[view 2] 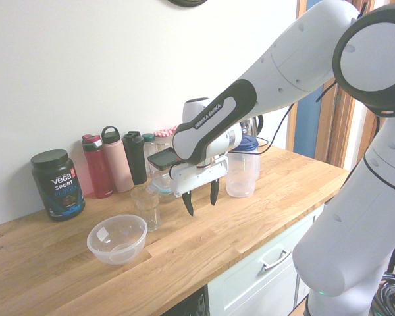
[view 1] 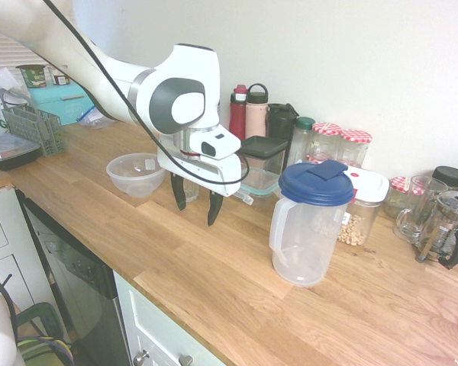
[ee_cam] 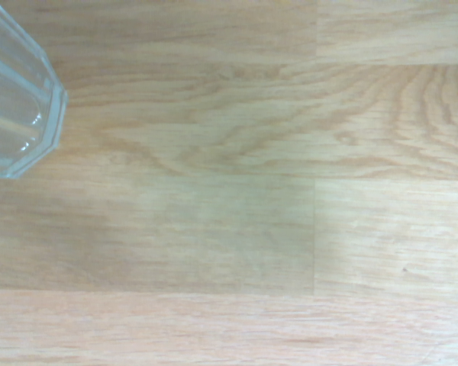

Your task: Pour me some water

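Tool (view 1: 197, 210) open, empty. Judged step: approach. Next, you align with pitcher (view 1: 309, 236) handle (keep lid level).

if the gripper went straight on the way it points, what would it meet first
Most likely the bare worktop: the gripper points down, jaws open, and the wrist view shows wood ahead. The glass looks off to one side, though its clearance is hard to judge.
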### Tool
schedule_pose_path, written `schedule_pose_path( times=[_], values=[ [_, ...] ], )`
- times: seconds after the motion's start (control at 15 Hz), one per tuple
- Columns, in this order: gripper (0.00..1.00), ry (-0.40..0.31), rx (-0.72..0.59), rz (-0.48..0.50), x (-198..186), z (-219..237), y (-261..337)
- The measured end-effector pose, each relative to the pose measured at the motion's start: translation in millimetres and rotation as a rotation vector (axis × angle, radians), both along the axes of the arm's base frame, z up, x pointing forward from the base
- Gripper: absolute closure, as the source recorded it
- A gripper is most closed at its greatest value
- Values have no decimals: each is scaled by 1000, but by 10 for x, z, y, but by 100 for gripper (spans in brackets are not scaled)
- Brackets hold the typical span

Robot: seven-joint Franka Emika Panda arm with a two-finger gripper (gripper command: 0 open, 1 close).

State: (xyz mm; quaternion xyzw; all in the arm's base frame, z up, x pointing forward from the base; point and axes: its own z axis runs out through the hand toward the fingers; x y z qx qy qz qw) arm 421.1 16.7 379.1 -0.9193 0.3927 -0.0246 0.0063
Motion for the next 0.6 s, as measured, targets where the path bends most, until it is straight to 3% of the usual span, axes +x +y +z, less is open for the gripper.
schedule_pose_path(
  times=[0.27,0.6],
  values=[
    [0,-29,3,-18,7,273,-74],
    [0,-192,16,-86,-427,1642,-549]
  ],
)
